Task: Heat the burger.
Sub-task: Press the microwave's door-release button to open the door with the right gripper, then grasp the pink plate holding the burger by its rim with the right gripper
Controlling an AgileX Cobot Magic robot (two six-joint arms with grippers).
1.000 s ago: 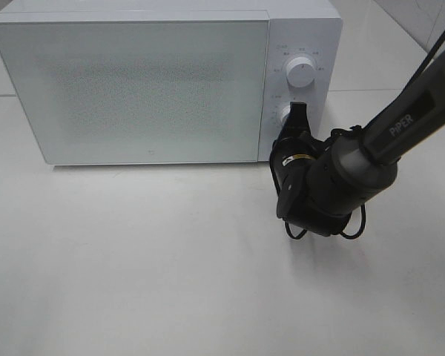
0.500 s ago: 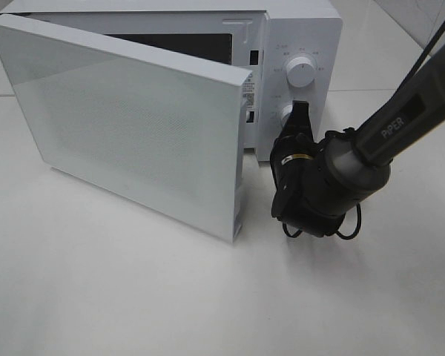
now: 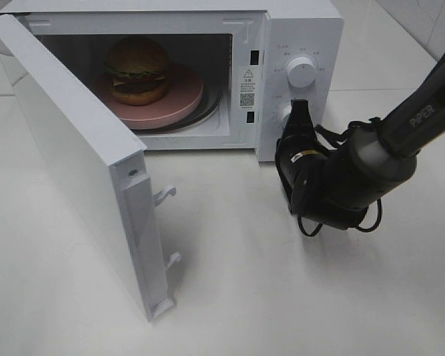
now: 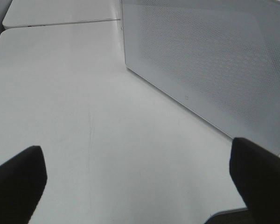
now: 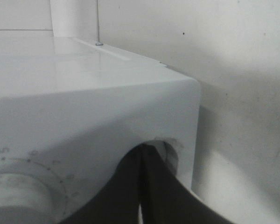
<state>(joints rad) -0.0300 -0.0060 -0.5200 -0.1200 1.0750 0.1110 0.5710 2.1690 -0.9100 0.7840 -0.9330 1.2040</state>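
right gripper (image 3: 297,110): jaws pressed fully shut, nothing between them. Tips sit at the round door-release button at the bottom of the control panel. Can't tell if they press on it or just rest beside it.

left gripper (image 4: 140,163): jaws spread as wide as they go, empty, hanging over bare desk (image 3: 282,297) on the outer side of the door (image 3: 74,163). Only its wrist view shows it.

burger (image 3: 139,68): inside the microwave (image 3: 300,30) cavity, on the pink plate (image 3: 185,100), towards the back left. Neither arm is touching it.

Step, my read: loading is done, but heating can't start because the door is swung wide on its left hinge. The next move should be to back the right gripper off the button and open it, leaving the door open. Heating would still need the door shut and a dial turned. Shut jaws can't pinch a knob, so the right would have to open first. The upper dial (image 3: 302,72) is untouched.

Materials and shapes:
- microwave: boxy, glossy white shell with rounded corners
- door: flat slab, fine dotted mesh print on the outer face
- hooks: small, white, plastic-looking, curved
- dials: round, white, with tick marks
- plate: round, smooth, low rim
- burger: shiny domed bun, frilly green edge, dark patty
- desk: smooth matte white, no clutter
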